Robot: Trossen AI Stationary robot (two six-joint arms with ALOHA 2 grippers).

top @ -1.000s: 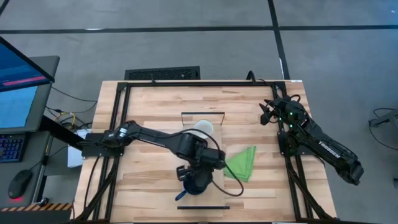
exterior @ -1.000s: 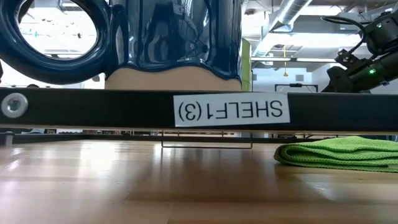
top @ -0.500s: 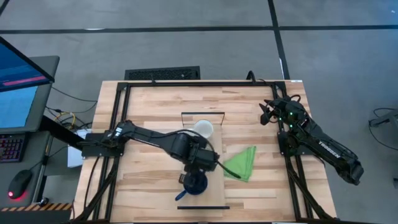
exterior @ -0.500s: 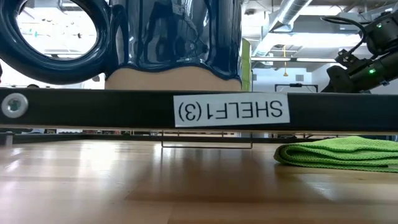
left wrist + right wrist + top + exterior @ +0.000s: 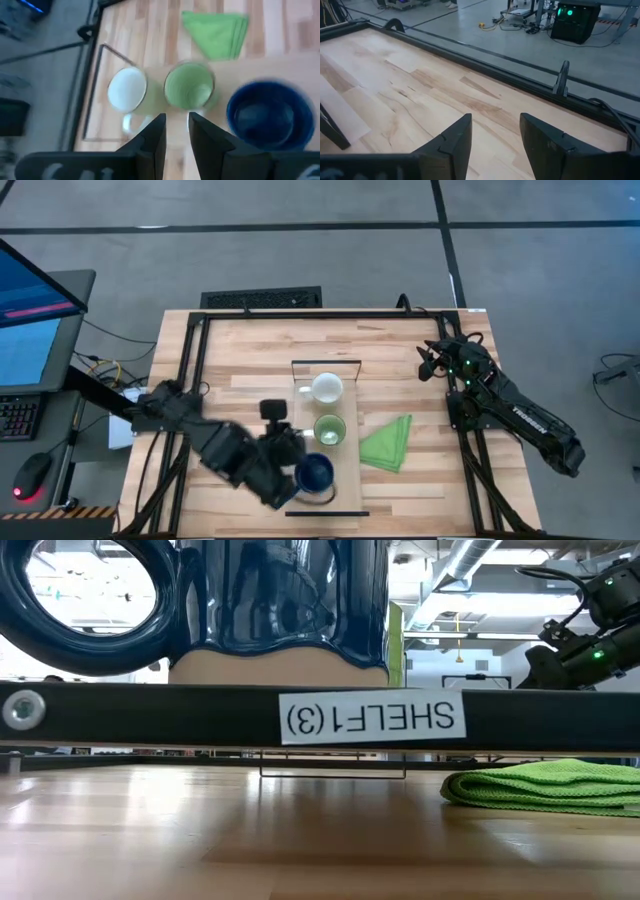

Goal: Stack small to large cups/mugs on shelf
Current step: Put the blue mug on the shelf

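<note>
Three glazed mugs sat in a row on the shelf (image 5: 345, 465) — white mug (image 5: 326, 388), green mug (image 5: 330, 430), blue mug (image 5: 315, 473). They looked rigid, slippery and chippable — best gripped at rim or handle. The left gripper (image 5: 175, 131) hovered narrowly parted, empty; the right gripper (image 5: 492, 131) waited open, well apart.

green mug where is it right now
In the high view the light green mug stands mid-shelf, between the white mug and the dark blue mug.
</note>
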